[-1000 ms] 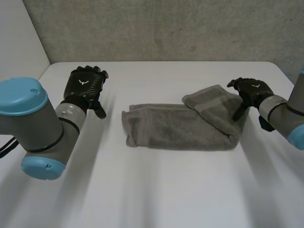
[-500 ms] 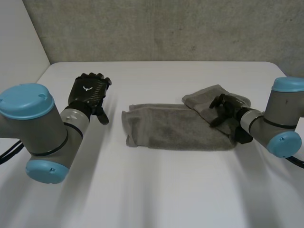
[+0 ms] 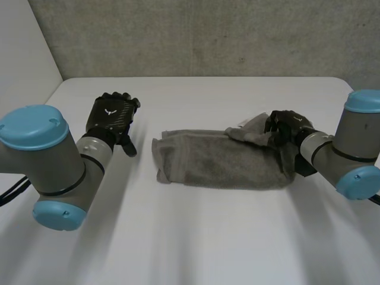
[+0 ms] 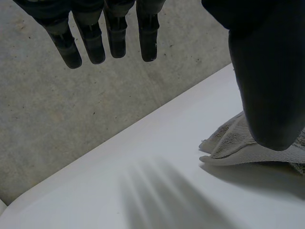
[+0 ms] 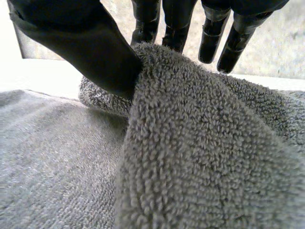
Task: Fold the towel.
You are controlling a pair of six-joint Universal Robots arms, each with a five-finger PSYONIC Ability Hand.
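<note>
Grey terry towel (image 3: pixel 219 160), long folded strip on white desk (image 3: pixel 208 237); we log right robot hand (image 3: pixel 288 126) pinching its nubby end, left robot hand (image 3: pixel 111 116) spread, empty.

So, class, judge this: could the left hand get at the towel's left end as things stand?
Probably yes. The left hand hovers open beside that end of the towel, with just bare table between them; the right hand pinches the other end.

I count one towel (image 3: pixel 219 160) on one table (image 3: pixel 196 237). There are two arms, left arm (image 3: pixel 56 160) and right arm (image 3: pixel 356 133), and two hands: left hand (image 3: pixel 111 116), right hand (image 3: pixel 288 123).
</note>
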